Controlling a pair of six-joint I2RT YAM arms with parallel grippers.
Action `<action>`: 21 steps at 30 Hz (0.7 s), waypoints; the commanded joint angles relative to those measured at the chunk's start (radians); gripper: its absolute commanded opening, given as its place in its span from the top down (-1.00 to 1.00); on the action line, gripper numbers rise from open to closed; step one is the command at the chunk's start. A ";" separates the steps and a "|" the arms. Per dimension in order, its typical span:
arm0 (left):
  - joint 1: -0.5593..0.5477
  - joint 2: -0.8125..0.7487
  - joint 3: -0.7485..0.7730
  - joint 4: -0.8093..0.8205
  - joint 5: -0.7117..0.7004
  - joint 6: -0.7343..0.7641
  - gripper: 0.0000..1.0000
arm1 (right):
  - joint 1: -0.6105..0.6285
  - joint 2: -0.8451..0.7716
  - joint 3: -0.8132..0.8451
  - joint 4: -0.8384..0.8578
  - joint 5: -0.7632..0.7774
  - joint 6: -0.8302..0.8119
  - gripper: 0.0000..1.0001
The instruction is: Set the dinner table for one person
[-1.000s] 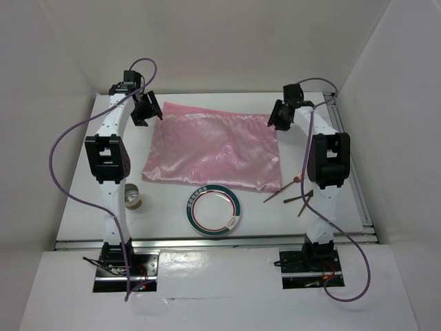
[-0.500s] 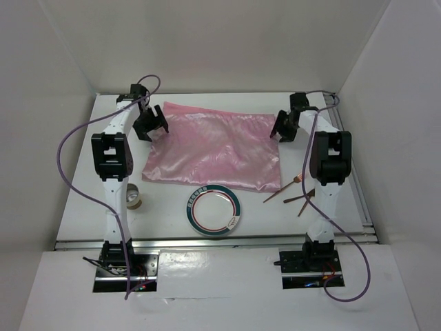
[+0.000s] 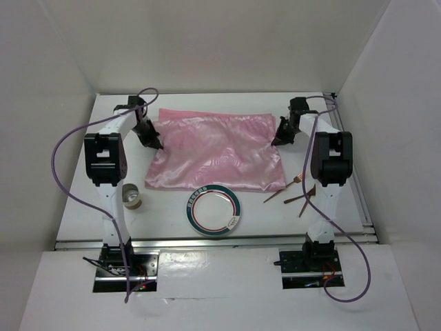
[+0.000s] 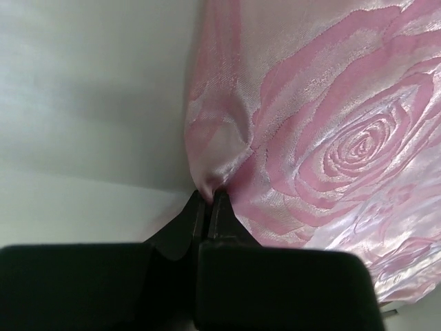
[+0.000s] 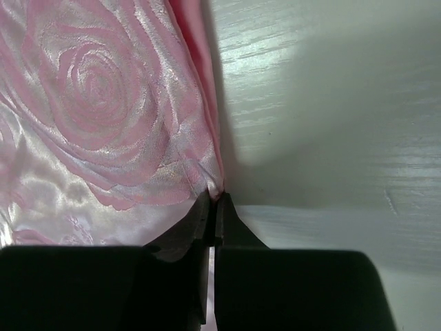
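A shiny pink cloth [image 3: 215, 148] with a rose pattern lies across the middle of the white dinner table [image 3: 179, 217]. My left gripper [image 3: 153, 141] is shut on the cloth's left edge; in the left wrist view a pinch of fabric [image 4: 210, 181] bunches at the closed tips [image 4: 208, 200]. At the cloth's right edge my right gripper [image 3: 278, 138] is shut on it as well, its tips [image 5: 215, 203] squeezing a fold of cloth [image 5: 215, 185]. A plate [image 3: 214, 211] with a green and red rim sits near the front.
A small cup [image 3: 131, 196] stands at the front left beside the left arm. A few utensils lie at the front right next to the right arm. Metal rails [image 3: 351, 158] run along the right and front edges. White walls enclose the table.
Both grippers came down onto the cloth's side edges and shut on them. The cloth has shifted and now lies squarer on the table.
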 commanded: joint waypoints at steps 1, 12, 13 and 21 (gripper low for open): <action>-0.006 -0.090 -0.115 -0.021 -0.008 -0.011 1.00 | 0.002 0.039 0.045 -0.010 0.023 -0.017 1.00; -0.006 -0.125 0.055 -0.130 -0.121 0.029 -0.44 | -0.009 0.039 0.103 -0.031 -0.046 -0.037 0.95; -0.006 -0.112 0.124 -0.141 -0.144 0.029 -0.53 | -0.009 0.039 0.112 -0.031 -0.046 -0.037 0.81; 0.033 0.070 0.362 -0.170 -0.184 0.040 -0.33 | -0.009 0.040 0.198 -0.040 -0.006 -0.047 0.17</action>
